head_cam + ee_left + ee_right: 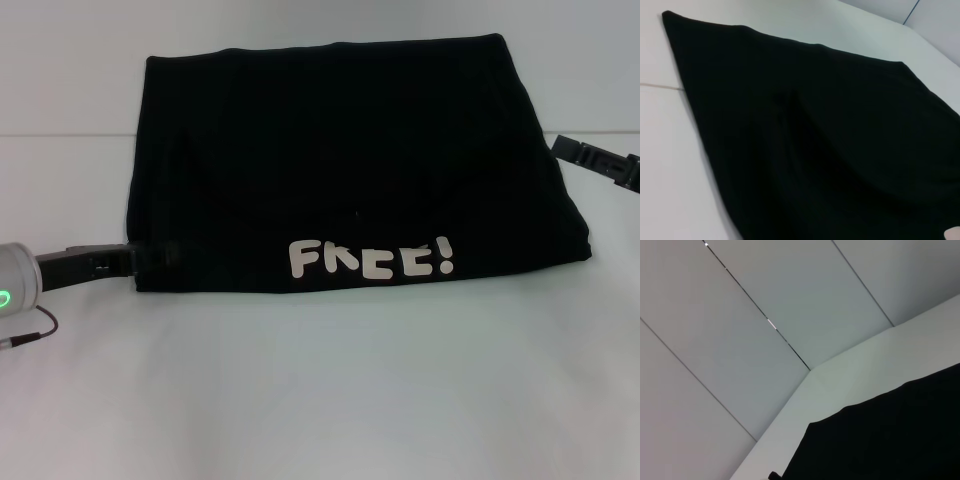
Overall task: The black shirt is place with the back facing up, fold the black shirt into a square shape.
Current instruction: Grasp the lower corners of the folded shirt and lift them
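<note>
Head view: left gripper [140,260] is meeting the black shirt [350,160] at its near-left corner, grip state indiscernible; the fold should be aligning edges squarely.

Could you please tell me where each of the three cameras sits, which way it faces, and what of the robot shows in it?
Head view: from the robot's head, forward and down onto the white table and the folded black fabric shirt with white lettering; left gripper at its near left corner, right gripper by its right edge.
Left wrist view: low, looking across the shirt; no fingers show.
Right wrist view: tilted up at grey wall panels; shirt corner below.
Shared: all three show the shirt and table.
</note>
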